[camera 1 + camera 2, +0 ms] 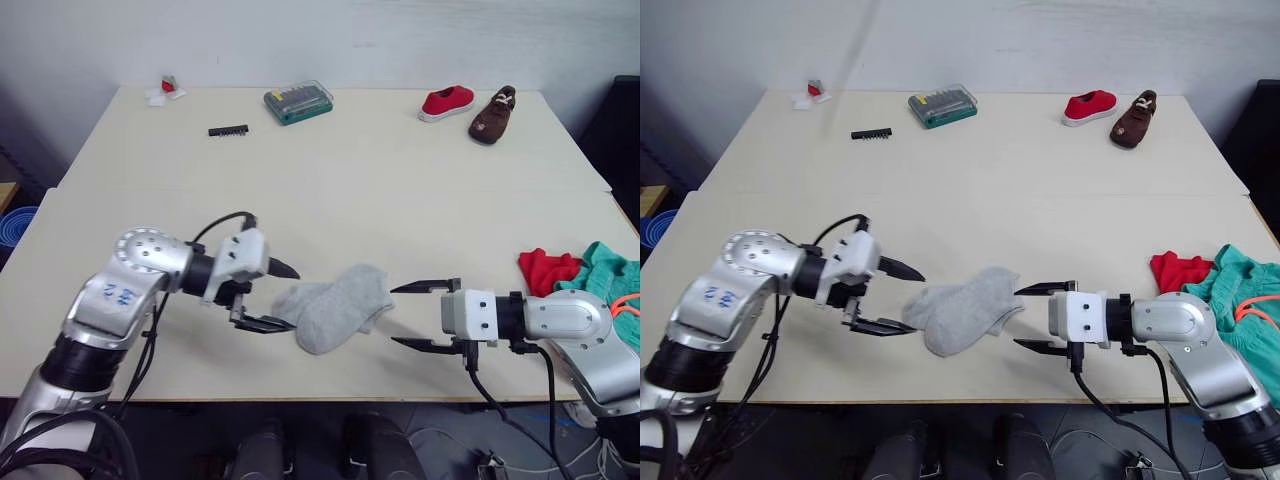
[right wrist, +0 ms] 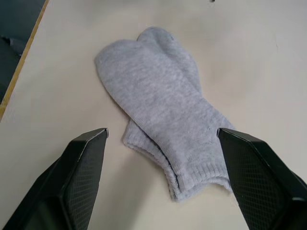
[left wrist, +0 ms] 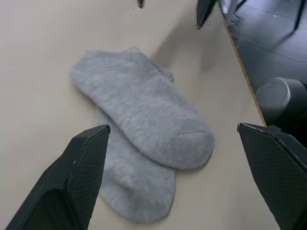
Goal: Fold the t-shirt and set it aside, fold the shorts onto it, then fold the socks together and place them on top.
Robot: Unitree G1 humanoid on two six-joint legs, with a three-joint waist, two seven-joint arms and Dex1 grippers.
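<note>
Centrally placed, socks (image 1: 335,308): two light grey socks lie flat on the cream table (image 1: 380,190), one laid over the other and slightly offset, near the table's front edge; the wrist views show the overlap, with ribbed cuffs toward the right gripper and toes toward the left gripper.
Left gripper (image 1: 278,296): black fingers spread wide, tips just beside the socks' left end; one finger sits above the fabric edge and one above the table surface; nothing is pinched.
Right gripper (image 1: 425,315): fingers spread apart, pointing toward the socks from the right, tips near but apart from the fabric; nothing is held.
T-shirt (image 1: 546,269): bunched red fabric at the table's right edge, touching the shorts.
Shorts (image 1: 608,270): teal fabric heaped beside the t-shirt at the far right, partly behind the right arm; an orange cord (image 1: 626,304) lies across it.
Far edge, right: a red shoe (image 1: 446,102) and a brown shoe (image 1: 493,115) stand side by side.
Far edge, middle: a green screwdriver-bit case (image 1: 298,102), with a black bit strip (image 1: 228,131) nearby.
Far corner, left: a small red and white object (image 1: 167,89), too small to identify.
</note>
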